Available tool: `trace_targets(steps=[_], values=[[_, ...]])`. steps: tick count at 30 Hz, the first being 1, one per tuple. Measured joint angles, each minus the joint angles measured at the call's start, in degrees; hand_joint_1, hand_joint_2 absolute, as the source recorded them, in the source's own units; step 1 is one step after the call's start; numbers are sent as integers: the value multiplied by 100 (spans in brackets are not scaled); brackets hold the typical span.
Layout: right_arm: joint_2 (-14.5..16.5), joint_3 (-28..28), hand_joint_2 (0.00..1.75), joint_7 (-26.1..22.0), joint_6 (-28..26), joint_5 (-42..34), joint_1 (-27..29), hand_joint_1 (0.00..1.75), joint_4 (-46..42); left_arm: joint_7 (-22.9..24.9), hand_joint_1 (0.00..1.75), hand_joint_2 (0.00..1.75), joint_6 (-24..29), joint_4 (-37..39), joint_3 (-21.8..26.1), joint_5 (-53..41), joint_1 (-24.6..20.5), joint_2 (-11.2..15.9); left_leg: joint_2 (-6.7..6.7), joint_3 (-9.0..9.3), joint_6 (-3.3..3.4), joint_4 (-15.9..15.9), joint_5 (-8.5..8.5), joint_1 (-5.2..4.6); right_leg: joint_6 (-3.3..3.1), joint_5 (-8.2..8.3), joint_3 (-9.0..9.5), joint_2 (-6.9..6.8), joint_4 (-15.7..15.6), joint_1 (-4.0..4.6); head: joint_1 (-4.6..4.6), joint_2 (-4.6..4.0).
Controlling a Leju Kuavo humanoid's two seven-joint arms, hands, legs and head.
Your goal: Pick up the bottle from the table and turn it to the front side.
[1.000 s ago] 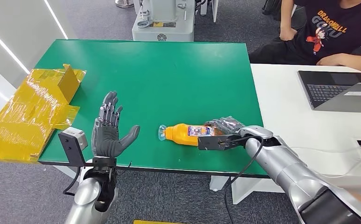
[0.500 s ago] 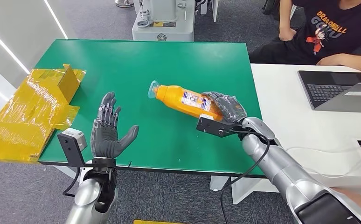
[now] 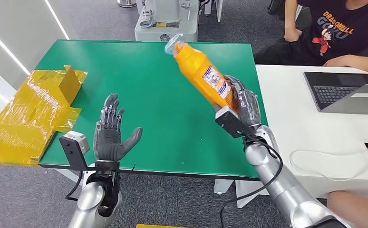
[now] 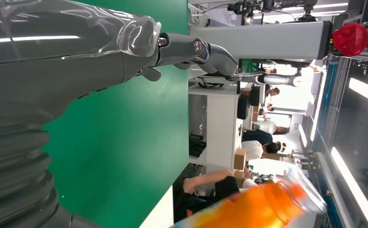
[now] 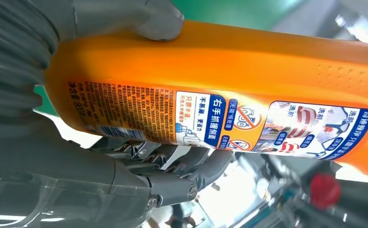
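Head view, read from left to right, took in a crumpled yellow box [image 3: 32, 114] on the green table [image 3: 139, 66], then the left hand [image 3: 111, 135] raised above the near edge, empty, fingers spread. Well to that hand's right, the right hand [image 3: 241, 109] grasped the orange bottle [image 3: 201, 73] around its lower body, fingers wrapped on one side and thumb on the other, holding it clear above the table. Farther right stood a white desk with a laptop [image 3: 346, 92], and a seated person [image 3: 334, 33] beyond it.

Judging by its moulded plastic body, the bottle was probably stiff and fairly light, though the smooth wall and glossy label [image 5: 220, 123] could slip under a loose grip. A hold low on the body, clear of the label, looked the sound place, since the neck tapers.

Its long axis ran steeply up and away from the right hand, leaning toward the left hand's side, with the clear cap [image 3: 175, 43] uppermost. In the right wrist view a printed label panel faced the camera; which face counts as the front I could not tell.
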Motion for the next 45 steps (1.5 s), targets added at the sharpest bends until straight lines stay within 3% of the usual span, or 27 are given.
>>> trace_targets(steps=[10,21,32,36,45], values=[[149,-196,175,186,-256,-623,1304,175,-1933,16,0,175,68,-72,-2,-78,69,-1,0,0,0,-5,-4,0,-3,-8,-3,0,0,1,-1,0],[378,-210,175,311,420,-719,2148,175,-2972,309,0,175,-112,-159,-27,-373,-107,20,1,1,-1,-5,-4,0,-5,-10,-3,0,0,0,0,0],[578,-386,175,261,899,-430,2442,175,-3171,660,0,175,-698,-154,-117,-702,-644,105,3,1,-1,-4,-4,0,-5,-10,-3,3,0,0,-1,0],[579,-465,175,225,1004,-351,2462,175,-3216,967,0,175,-1412,-3,-160,-328,-864,148,0,0,-1,-4,-4,0,-5,-10,-4,-3,-1,0,0,0],[563,-695,175,109,1274,-231,2476,175,-3273,1310,0,175,-2380,1294,-559,-320,-2120,343,3,2,-4,-3,3,0,-8,-2,-3,1,2,0,1,0]])
